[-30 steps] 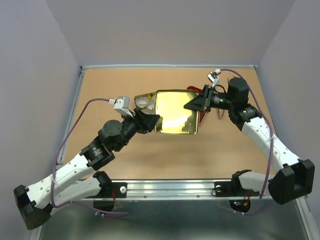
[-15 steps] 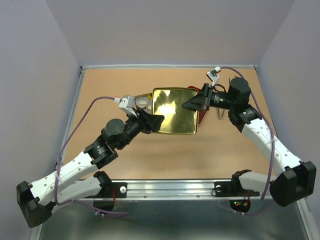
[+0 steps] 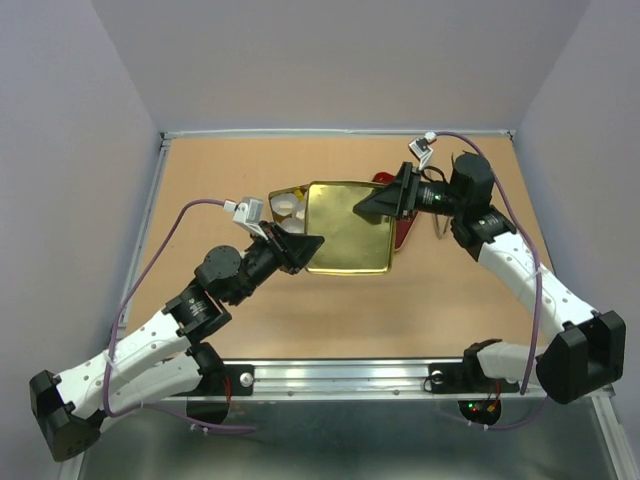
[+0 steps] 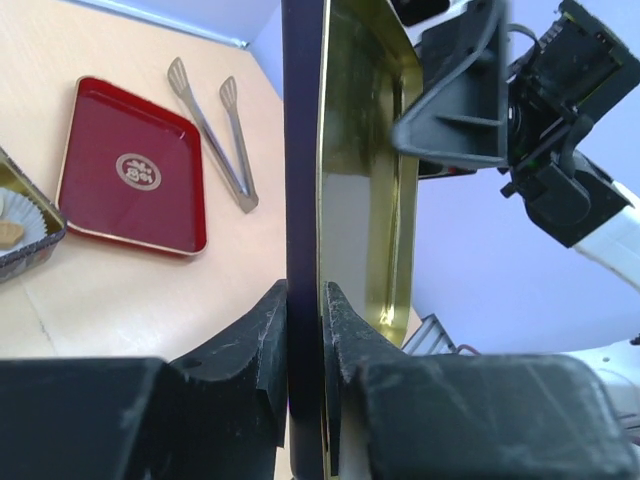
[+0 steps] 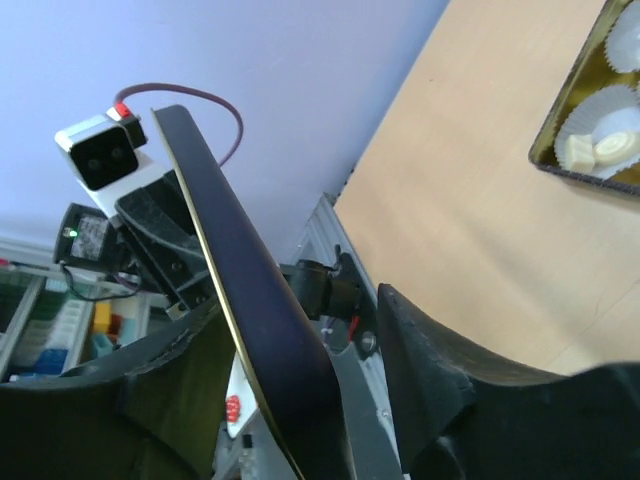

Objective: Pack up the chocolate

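Chocolate [image 5: 578, 152] sits in paper cups [image 5: 603, 122] inside gold tin [image 3: 276, 197], at 10 o'clock of gold lid [image 3: 345, 225]. Left tool [image 4: 303, 296] clamps lid's 8 o'clock edge. Right tool [image 5: 300, 302] at 2 o'clock, fingers spread, loosely straddling lid rim.

One gold lid [image 3: 345, 225] stands between the left gripper [image 4: 303, 300] and the right gripper [image 5: 295, 310]. Off the left gripper's left side lie one red tray [image 4: 130, 170] and one pair of tongs [image 4: 215, 130]. Past the right gripper's fingers are two cream chocolate lumps [image 5: 576, 152] and at least two paper cups [image 5: 600, 108].
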`<state>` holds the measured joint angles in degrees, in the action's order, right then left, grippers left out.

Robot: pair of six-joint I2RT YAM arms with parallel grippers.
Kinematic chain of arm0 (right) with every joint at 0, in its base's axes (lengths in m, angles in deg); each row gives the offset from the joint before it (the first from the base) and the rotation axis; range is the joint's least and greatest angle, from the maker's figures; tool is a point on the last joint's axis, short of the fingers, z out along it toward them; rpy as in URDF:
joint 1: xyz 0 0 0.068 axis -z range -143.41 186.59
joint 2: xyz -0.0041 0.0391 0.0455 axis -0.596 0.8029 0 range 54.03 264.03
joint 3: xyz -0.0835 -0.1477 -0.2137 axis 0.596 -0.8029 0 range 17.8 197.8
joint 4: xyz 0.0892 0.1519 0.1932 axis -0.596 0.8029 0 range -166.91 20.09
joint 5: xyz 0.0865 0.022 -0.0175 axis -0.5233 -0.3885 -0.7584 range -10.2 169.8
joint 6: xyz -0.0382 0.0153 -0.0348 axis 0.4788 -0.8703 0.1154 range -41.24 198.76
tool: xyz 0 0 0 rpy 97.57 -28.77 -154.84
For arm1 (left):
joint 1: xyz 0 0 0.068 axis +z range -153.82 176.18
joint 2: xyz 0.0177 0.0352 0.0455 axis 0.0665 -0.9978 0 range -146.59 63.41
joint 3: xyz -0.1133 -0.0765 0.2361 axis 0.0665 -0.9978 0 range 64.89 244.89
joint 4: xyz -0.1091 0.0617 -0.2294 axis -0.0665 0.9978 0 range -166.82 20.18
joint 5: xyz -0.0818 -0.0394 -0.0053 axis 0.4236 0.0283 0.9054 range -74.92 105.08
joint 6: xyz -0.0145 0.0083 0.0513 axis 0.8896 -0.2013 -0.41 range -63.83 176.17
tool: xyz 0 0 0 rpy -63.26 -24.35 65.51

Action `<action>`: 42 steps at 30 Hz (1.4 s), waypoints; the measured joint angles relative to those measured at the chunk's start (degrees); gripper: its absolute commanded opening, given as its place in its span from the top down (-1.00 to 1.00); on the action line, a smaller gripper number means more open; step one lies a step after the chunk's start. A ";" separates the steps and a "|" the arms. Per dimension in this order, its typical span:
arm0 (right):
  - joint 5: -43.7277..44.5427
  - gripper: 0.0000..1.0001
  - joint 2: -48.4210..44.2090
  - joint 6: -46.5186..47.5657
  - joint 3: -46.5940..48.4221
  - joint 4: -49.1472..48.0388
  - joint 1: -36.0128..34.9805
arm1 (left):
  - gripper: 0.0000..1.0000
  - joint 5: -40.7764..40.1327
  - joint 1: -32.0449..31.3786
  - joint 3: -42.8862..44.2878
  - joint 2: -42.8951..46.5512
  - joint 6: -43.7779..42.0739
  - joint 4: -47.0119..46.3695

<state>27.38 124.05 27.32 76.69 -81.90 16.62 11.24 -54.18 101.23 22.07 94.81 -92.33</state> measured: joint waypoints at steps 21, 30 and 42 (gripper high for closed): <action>28.74 -0.81 -3.26 12.20 5.11 17.70 -0.13 | 0.63 -17.68 0.00 14.88 -6.56 -20.04 23.10; 38.47 -0.81 3.76 11.17 20.31 24.35 -12.09 | 0.63 -24.90 -0.72 18.73 -16.85 -27.74 28.57; 47.67 -0.49 16.57 8.70 29.29 27.67 -25.46 | 0.61 -25.31 -2.49 19.80 -16.28 -31.50 28.55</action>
<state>75.05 140.62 36.02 105.98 -54.23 -8.84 -14.07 -56.68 121.03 5.78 63.31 -63.78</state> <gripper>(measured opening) 0.801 0.251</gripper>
